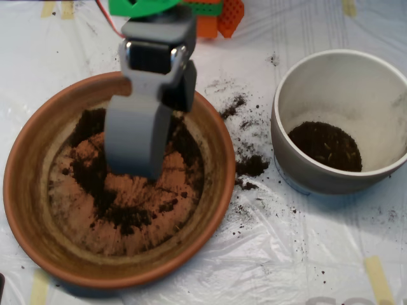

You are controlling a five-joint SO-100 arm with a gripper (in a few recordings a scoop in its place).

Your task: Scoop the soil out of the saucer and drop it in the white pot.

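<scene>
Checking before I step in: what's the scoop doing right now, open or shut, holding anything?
Scoop: held up over the saucer, clear of the soil; any load is hidden from above.

Saucer [38, 210] left w/ soil [127, 213] in it, white pot [318, 82] right (soil inside too).

The scoop [137, 136] is matte grey plastic, with a smooth, rounded back like a shell, in the upper left part of the frame. Above it sits a grey block [158, 44] with a dark, shiny rectangular face and pale rounded edges. A black part [181, 86] is beside the scoop's right shoulder. At the top edge there is a bright green piece [137, 6], orange ribbed parts [219, 16] with small holes, and a thin red cable [109, 22].
</scene>
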